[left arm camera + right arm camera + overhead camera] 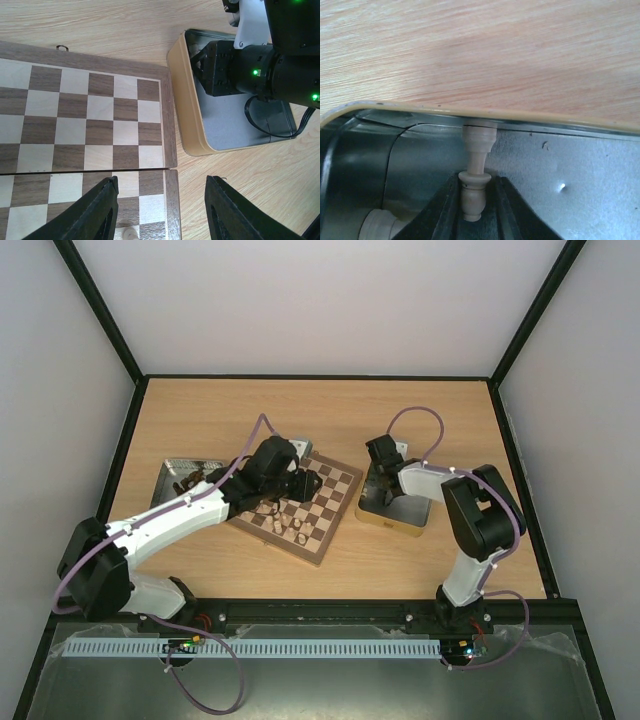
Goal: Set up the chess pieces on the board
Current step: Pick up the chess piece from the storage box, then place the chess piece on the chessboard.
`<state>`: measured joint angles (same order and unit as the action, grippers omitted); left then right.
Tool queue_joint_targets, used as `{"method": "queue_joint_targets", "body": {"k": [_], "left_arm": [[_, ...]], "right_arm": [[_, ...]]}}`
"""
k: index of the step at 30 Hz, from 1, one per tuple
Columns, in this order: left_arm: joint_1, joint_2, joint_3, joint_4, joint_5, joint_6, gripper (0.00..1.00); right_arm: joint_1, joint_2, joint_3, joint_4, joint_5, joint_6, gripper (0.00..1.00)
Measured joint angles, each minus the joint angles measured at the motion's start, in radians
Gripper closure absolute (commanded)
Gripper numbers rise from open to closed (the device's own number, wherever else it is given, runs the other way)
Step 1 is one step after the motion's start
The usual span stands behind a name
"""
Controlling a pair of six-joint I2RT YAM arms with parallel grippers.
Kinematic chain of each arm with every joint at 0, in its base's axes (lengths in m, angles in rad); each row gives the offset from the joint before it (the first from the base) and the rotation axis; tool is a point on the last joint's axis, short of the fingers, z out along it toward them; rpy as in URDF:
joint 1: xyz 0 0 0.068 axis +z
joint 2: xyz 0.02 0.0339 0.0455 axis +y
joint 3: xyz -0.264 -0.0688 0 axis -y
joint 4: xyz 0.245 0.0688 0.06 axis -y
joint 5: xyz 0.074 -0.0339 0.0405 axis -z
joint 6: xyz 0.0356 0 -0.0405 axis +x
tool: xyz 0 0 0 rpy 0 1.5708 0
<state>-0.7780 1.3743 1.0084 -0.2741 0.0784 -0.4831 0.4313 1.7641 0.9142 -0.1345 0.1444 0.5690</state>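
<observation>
In the right wrist view a pale cream chess piece (475, 185) lies inside the gold tin (420, 111), its base against the tin's wall. My right gripper (475, 200) is shut on that piece, with both fingers pressed to its collar. A second pale piece (376, 226) lies at the lower left in the tin. My left gripper (162, 192) hangs open over the right edge of the board (100, 110) and holds nothing. One pale piece (129, 234) stands on the board just below it. Several pale pieces (285, 525) stand on the board's near part (335, 502).
The gold tin (395, 522) sits just right of the board, with the right arm (260, 70) reaching into it. A silver tray (172, 472) holding dark pieces (190, 480) lies left of the board. Black frame rails edge the wooden table.
</observation>
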Motion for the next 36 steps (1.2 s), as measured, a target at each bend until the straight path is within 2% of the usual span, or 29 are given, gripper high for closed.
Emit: {"method": "queue_joint_targets", "body": {"k": [2,3,9,15,19,23,26,32,36], "left_arm": [[0.001,0.0,0.0,0.0,0.0,0.0,0.49],[0.001,0.0,0.0,0.0,0.0,-0.001,0.49],[0.005,-0.013,0.0,0.0,0.0,-0.015,0.47],[0.017,-0.063,-0.024,0.027,-0.019,-0.046,0.44],[0.048,-0.095,-0.045,0.068,-0.008,-0.078,0.42],[0.086,-0.116,-0.071,0.13,0.07,-0.117,0.39],[0.103,-0.12,-0.08,0.173,0.161,-0.15,0.33],[0.112,-0.12,-0.08,0.264,0.388,-0.22,0.29],[0.112,-0.11,-0.08,0.32,0.504,-0.254,0.33]], "right_arm": [[0.0,0.007,0.007,0.006,0.005,-0.008,0.97],[0.0,0.01,0.009,0.011,0.006,-0.008,0.98],[0.0,-0.013,-0.011,0.02,0.006,-0.007,0.98],[0.0,-0.236,-0.119,-0.004,-0.062,-0.006,0.98],[0.001,-0.451,-0.184,0.015,-0.196,-0.008,0.98],[0.002,-0.586,-0.228,0.089,-0.405,-0.014,0.98],[0.012,-0.626,-0.259,0.169,-0.581,-0.02,0.97],[0.055,-0.674,-0.287,0.298,-0.869,-0.042,0.97],[0.074,-0.685,-0.279,0.323,-0.984,-0.08,0.97]]}}
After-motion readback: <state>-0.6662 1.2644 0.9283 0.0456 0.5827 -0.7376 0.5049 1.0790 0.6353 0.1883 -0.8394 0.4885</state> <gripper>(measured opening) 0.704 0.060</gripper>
